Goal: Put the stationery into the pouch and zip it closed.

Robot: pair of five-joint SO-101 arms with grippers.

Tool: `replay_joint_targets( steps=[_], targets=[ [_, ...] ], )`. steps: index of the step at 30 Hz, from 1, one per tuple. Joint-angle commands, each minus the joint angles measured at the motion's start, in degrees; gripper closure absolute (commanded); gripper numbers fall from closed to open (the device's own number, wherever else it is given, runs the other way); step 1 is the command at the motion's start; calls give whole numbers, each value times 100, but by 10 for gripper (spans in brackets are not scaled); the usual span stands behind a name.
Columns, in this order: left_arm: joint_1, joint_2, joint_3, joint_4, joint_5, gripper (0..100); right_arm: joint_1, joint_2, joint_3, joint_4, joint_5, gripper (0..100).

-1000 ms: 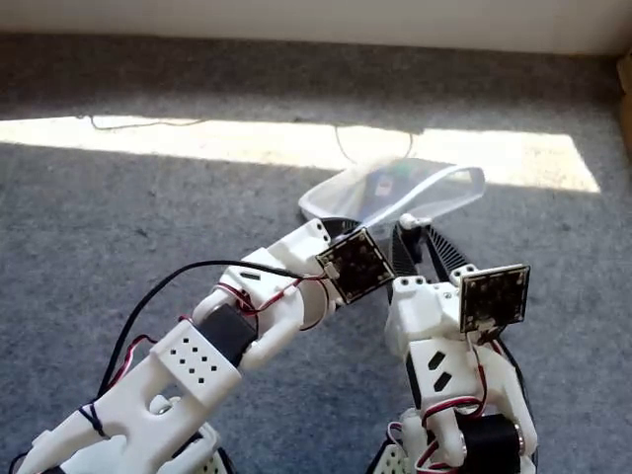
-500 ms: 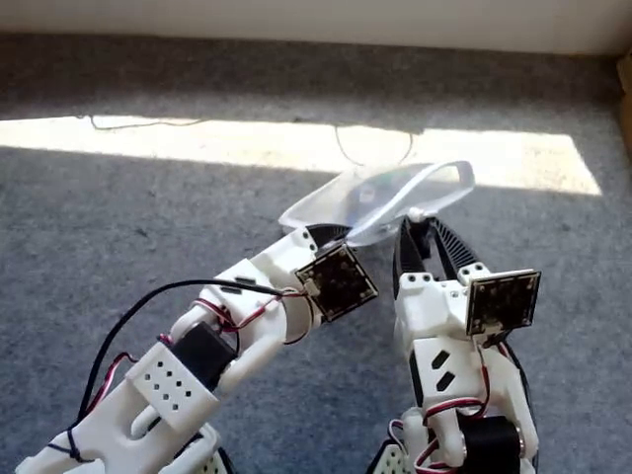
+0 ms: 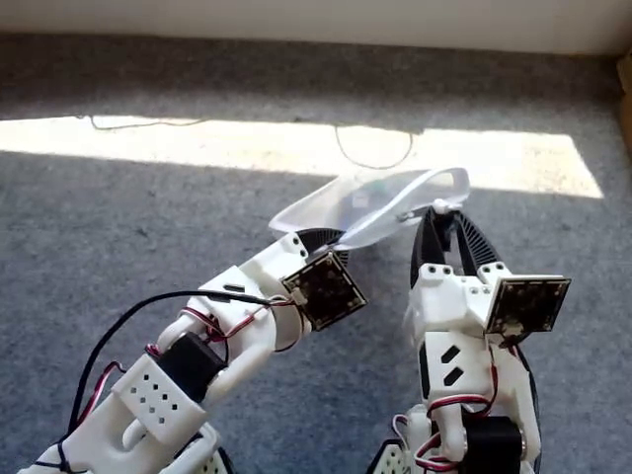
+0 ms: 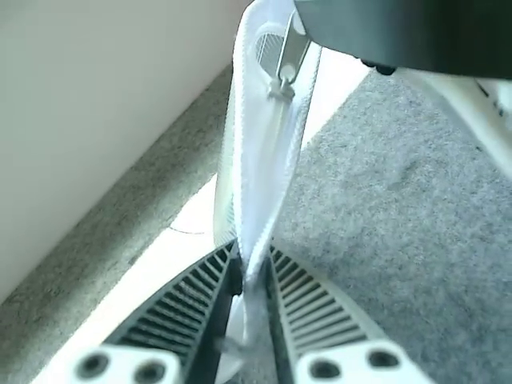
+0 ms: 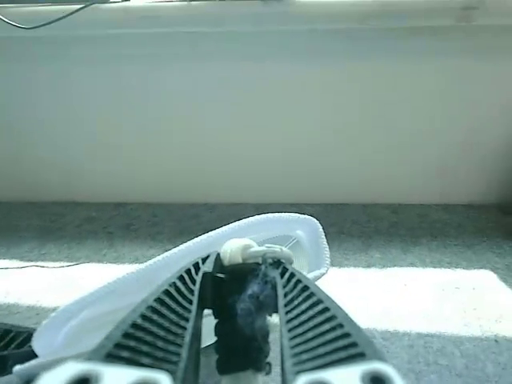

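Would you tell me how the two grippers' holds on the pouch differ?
The left gripper clamps an end of the pouch; the right gripper pinches the zipper pull. The left holds the end on the high view's left, the right the opposite end. Both are shut.

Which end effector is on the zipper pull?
The right end effector, pinching the pull; the left end effector clamps the pouch at its other end.

The pouch is looking like soft, white fabric between the matt, ribbed black fingers of the left gripper (its zipper pull is gleaming like metal); the grey carpet below that gripper is looking rough.
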Motion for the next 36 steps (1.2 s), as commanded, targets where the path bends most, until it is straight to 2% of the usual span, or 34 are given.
replay_joint_targets(
  steps=[1, 12, 18, 27, 36],
  targets=[
    [-251, -127, -22, 79, 70, 994, 312, -4, -66, -268, -62, 994],
    [-268, -127, -22, 79, 62, 994, 374, -4, -66, -286, -53, 994],
    [-541, -136, -66, 79, 62, 994, 716, -4, 145, -620, -79, 994],
    [-567, -136, -66, 79, 62, 995, 743, -4, 356, -884, -53, 994],
    [-910, -145, -180, 70, 88, 995, 752, -4, 356, -892, -53, 994]
  ],
)
